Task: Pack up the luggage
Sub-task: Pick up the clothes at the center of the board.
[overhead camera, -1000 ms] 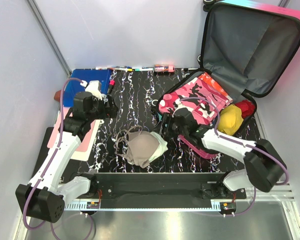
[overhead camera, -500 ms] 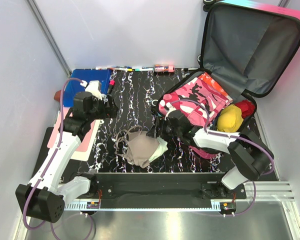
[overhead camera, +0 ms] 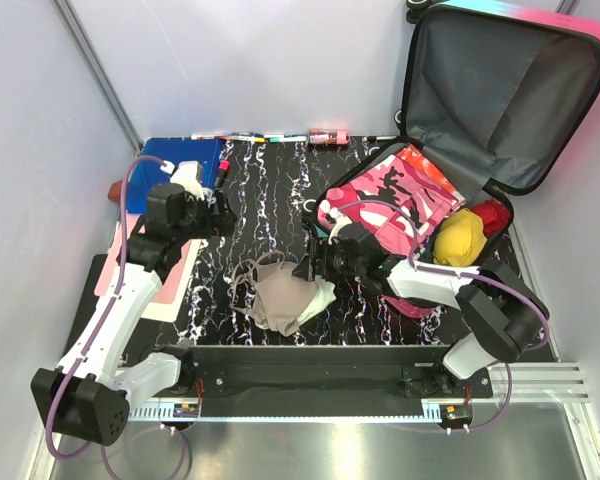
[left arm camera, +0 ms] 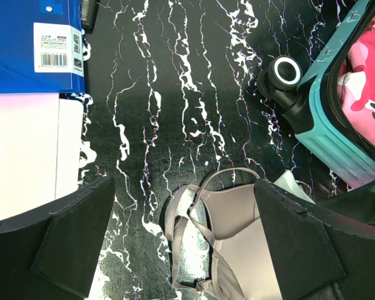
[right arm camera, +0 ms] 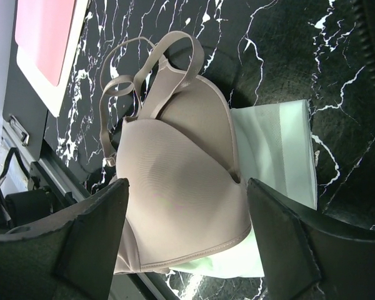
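My right tool point(overhead camera: 308, 268), fingers apart, hovers over the bra point(overhead camera: 277, 298) at frame centre. Luggage point(overhead camera: 500, 90) lies open at right. Best to drop lower and pinch cup fabric, not the white item point(right arm camera: 281, 150). Left tool point(overhead camera: 218, 214) is apart, empty.

Luggage point(overhead camera: 490, 90) open, lid upright; right gripper point(overhead camera: 309, 268) just beside beige bra point(overhead camera: 278, 300); left gripper point(overhead camera: 220, 215) near blue folder point(overhead camera: 170, 160).

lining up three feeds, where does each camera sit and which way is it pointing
Top external: high behind the arm bases, looking down over the marbled table and open luggage; both arms show.
Left wrist: on the left arm, looking down at table, blue folder and beige bra; its open jaws show.
Right wrist: on the right arm, close over the bra; its open jaws show.
Shared: all see the bra.
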{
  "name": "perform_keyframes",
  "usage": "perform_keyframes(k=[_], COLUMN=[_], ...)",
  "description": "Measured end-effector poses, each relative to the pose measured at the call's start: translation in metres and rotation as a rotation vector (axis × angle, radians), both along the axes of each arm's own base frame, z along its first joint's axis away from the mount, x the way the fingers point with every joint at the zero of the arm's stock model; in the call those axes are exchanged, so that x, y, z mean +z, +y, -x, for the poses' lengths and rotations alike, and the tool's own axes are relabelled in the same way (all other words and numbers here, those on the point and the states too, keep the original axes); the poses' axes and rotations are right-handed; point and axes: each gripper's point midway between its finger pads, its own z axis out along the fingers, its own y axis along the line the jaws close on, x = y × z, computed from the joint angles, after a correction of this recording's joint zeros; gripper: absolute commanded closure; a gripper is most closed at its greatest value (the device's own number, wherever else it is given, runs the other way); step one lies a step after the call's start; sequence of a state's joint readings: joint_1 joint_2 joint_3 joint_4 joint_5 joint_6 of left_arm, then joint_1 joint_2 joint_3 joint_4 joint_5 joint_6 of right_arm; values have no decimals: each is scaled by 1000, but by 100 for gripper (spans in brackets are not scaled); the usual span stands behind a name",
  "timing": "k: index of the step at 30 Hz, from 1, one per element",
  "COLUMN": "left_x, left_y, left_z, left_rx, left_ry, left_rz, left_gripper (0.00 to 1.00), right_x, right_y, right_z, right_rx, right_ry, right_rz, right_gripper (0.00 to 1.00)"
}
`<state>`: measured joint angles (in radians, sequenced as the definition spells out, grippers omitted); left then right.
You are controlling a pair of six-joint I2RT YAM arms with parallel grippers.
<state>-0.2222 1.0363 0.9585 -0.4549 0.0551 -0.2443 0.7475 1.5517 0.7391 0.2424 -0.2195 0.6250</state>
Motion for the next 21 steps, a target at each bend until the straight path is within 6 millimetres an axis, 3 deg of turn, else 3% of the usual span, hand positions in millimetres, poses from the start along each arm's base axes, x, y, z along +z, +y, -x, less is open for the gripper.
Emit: perform_keyframes(k=[13, 17, 20, 21], left_x=[0, 0, 0, 0], left_y=[0, 0, 0, 0], left_z=[0, 0, 0, 0], left_rx=[0, 0, 0, 0], left_ry=[0, 0, 1, 0], left_rz=[0, 0, 0, 0], left_gripper=[1, 1, 1, 1], right_x=[-10, -24, -44, -43], right_y=[9, 9, -5, -6], right_z=[6, 17, 27, 27], right_rx=[73, 100, 77, 73], right_ry=[-6, 35, 101, 100], right_rz=[-6, 13, 60, 58], right_gripper=[11, 10, 9, 9])
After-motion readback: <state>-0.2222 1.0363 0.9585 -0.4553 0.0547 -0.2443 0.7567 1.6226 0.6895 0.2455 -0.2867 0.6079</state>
